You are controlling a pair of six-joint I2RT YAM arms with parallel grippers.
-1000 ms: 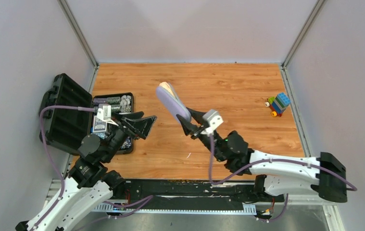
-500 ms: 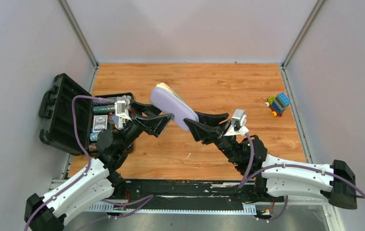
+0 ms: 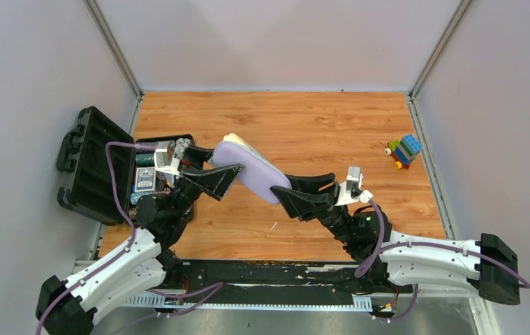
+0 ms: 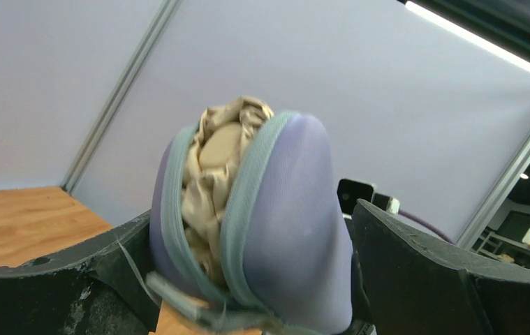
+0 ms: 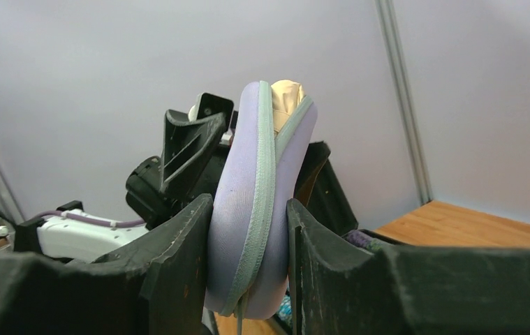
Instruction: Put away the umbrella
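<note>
From above, the right claw (image 3: 286, 195) clamps the near end of a lilac case (image 3: 248, 171) held slanting over the worktop (image 3: 332, 125). The beige umbrella (image 3: 236, 138) peeps from the case's far end, and the left claw (image 3: 225, 180) stands wide around that end. In the left wrist view, the umbrella's crumpled fabric (image 4: 213, 160) bulges from the part-open zip of the case (image 4: 297, 230) between that claw's spread fingers (image 4: 422, 272), with a gap showing at the right one. In the right wrist view, two fingers (image 5: 185, 258) press the case's flat sides, and the umbrella's tan tip (image 5: 286, 94) shows at the top.
</note>
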